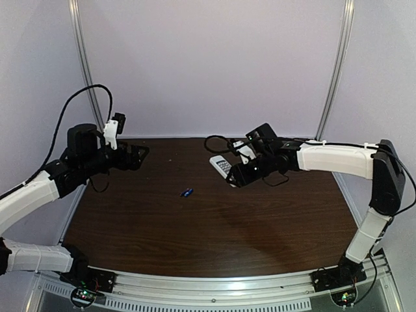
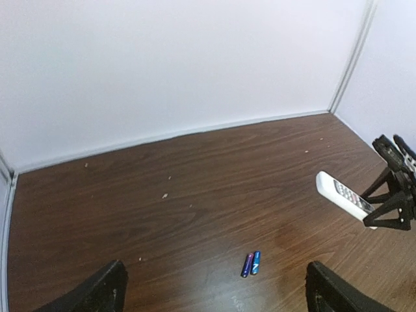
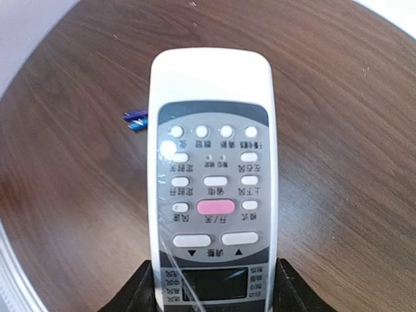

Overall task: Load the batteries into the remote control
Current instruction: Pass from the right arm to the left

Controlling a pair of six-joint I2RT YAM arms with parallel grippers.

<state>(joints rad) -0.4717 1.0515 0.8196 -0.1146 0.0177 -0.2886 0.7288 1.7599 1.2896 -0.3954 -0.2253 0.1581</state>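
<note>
Remote control (image 3: 213,162) likely light, rigid, slick; right gripper (image 3: 214,286) pinches its long edges at the display end. Batteries (image 2: 251,264), 8 o'clock of it from above, look tiny and roll-prone: pinch mid-body. Left gripper (image 2: 218,289) gapes wide, empty.

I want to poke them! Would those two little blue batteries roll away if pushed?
Probably. The batteries are round cylinders lying on their sides on the smooth wooden table, so a sideways nudge would likely roll them. They look tiny and smooth, so a loose pinch might let them slip. They should feel stiff, not bendy.
</note>
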